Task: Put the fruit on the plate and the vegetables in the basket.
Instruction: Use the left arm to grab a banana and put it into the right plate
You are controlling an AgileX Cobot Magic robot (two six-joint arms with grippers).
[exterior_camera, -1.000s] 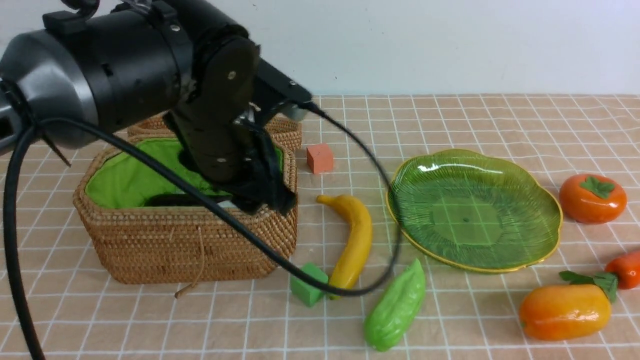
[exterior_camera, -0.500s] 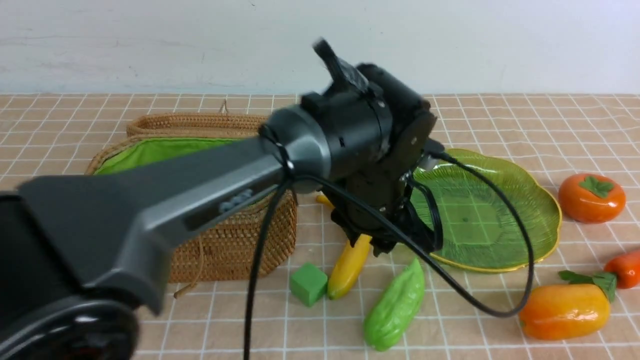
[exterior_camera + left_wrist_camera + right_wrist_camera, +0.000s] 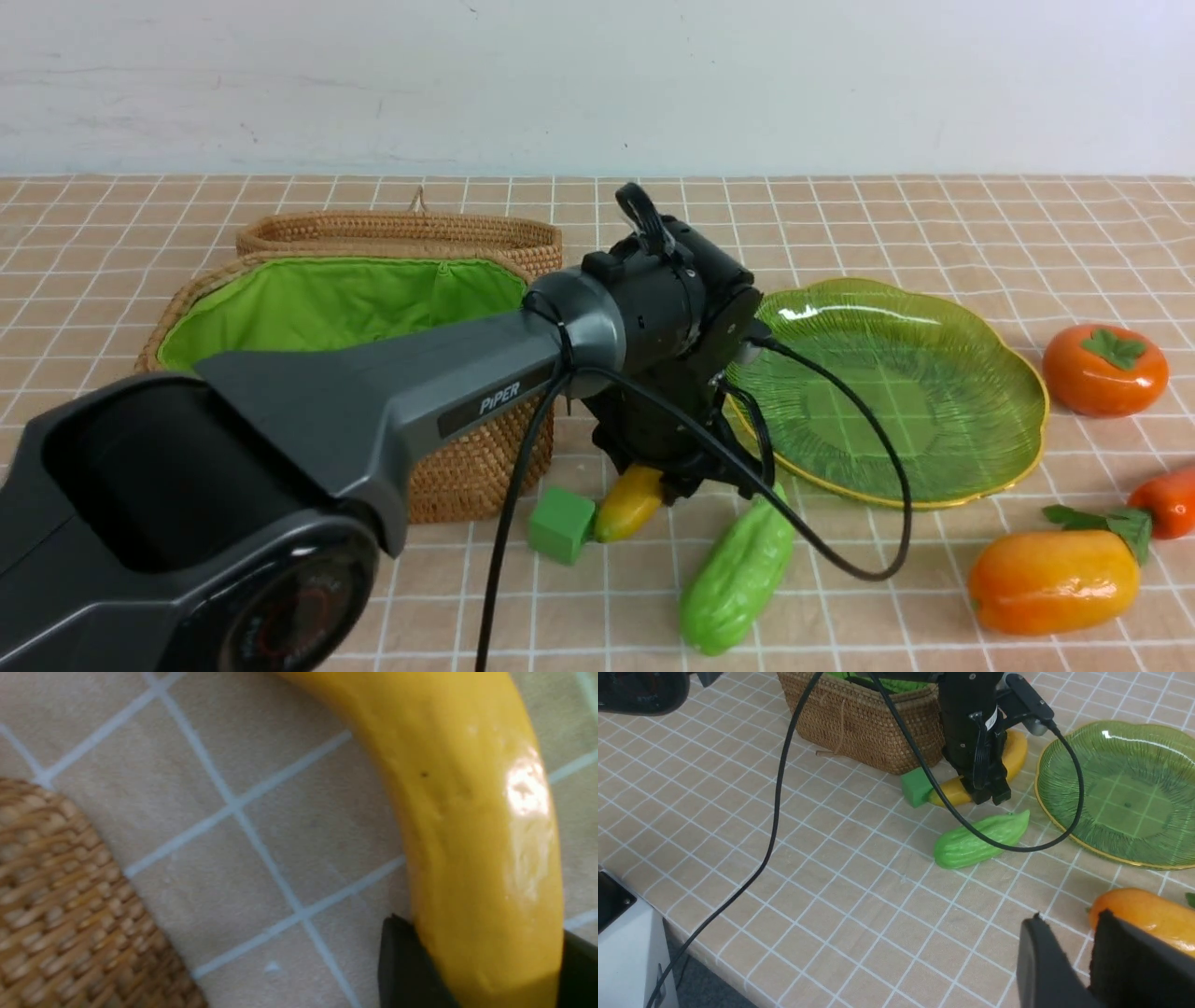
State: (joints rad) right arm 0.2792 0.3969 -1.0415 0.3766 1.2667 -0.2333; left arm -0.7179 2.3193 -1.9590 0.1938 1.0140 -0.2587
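My left gripper (image 3: 686, 481) is down at the table between the basket (image 3: 467, 467) and the plate (image 3: 887, 392). In the left wrist view its fingers press both sides of the yellow banana (image 3: 467, 812), which lies on the cloth. My right gripper (image 3: 1071, 919) is open by a narrow gap, empty, high above the table. The bumpy green gourd (image 3: 738, 574) lies in front of the banana's free end (image 3: 630, 499). The persimmon (image 3: 1104, 369) and carrot (image 3: 1167, 504) sit to the right of the plate, which holds nothing. The arm hides part of the basket's inside.
A small green cube (image 3: 560, 525) touches the banana's end by the basket's corner. A shallow wicker lid (image 3: 401, 229) stands behind the basket. The left arm's black cable (image 3: 840, 560) loops over the gourd and plate edge. The table's near edge and a white box (image 3: 626, 952) show in the right wrist view.
The left arm swung from above the basket to the right and dropped onto the banana, closing round it. The banana's end and the green cube shifted slightly left.
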